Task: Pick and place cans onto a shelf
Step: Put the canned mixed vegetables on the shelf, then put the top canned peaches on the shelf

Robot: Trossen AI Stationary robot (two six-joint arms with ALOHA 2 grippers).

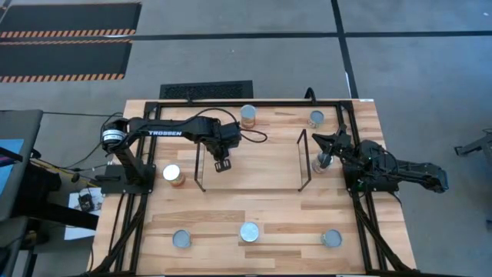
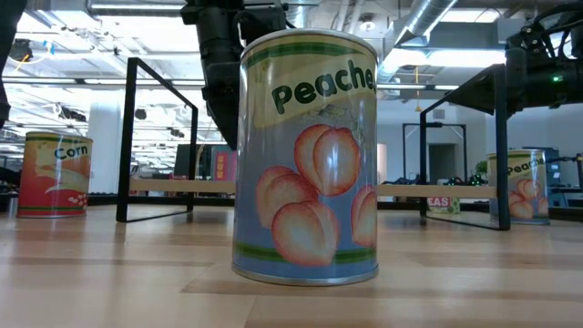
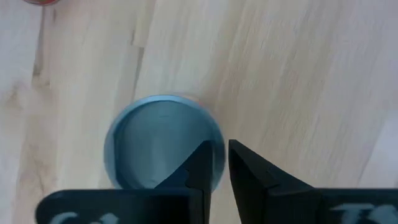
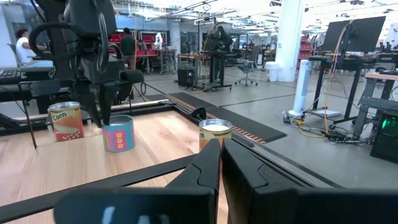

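My left gripper (image 1: 221, 163) points down over the left part of the shelf (image 1: 261, 173), a low light-wood platform between two black wire uprights. Beneath it a can with a blue top (image 3: 163, 143) and a blue and pink label (image 4: 118, 134) stands upright on the shelf. The fingers are narrowly apart, one over the can's top and one outside its rim. My right gripper (image 1: 324, 148) waits at the table's right, level, with its fingers together (image 4: 221, 165) and nothing between them. Other cans stand on the table around the shelf. My left gripper comes from above, fingers pointing down astride the can's rim (image 3: 219, 140) at one side of the top. One finger (image 3: 200, 168) is over the lid, the other (image 3: 249, 177) outside the wall. Whether either touches the rim I cannot tell. The can stands on its base on the shelf.
A Corn can (image 1: 173, 175) stands left of the shelf, and two cans (image 1: 248, 115) (image 1: 317, 118) near the far edge. Several more line the near side, among them a Peaches can (image 2: 305, 155). Another can (image 1: 321, 163) stands beside the right upright (image 1: 302, 158).
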